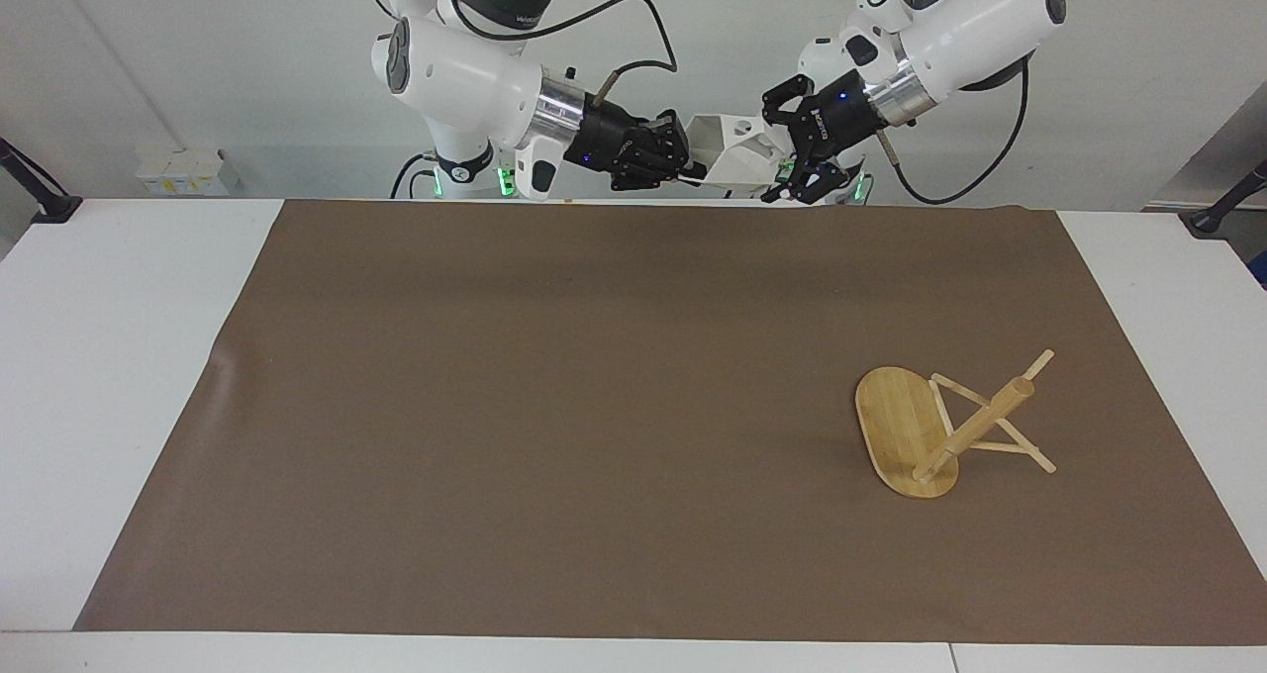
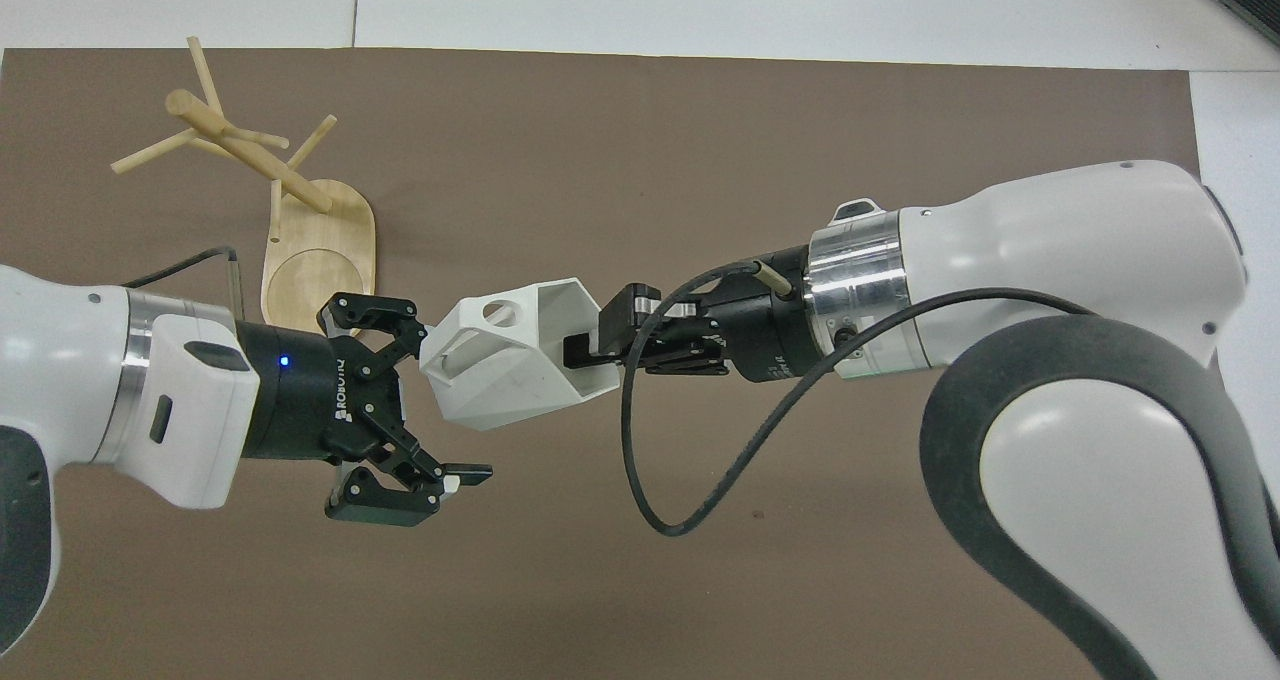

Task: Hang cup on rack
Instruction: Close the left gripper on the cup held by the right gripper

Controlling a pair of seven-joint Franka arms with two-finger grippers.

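The white faceted cup (image 1: 730, 150) is held in the air over the middle of the mat, lying sideways. My right gripper (image 1: 693, 165) is shut on its rim, with one finger inside the mouth (image 2: 590, 348). The cup (image 2: 510, 365) points the end with a round hole at my left gripper (image 2: 452, 405). That gripper (image 1: 779, 161) is open, with its fingers either side of that end of the cup. The bamboo rack (image 1: 935, 426) stands on the mat toward the left arm's end, also seen in the overhead view (image 2: 300, 220).
A brown mat (image 1: 554, 406) covers most of the white table (image 1: 119, 356). The right arm's black cable (image 2: 650, 480) hangs in a loop under its wrist.
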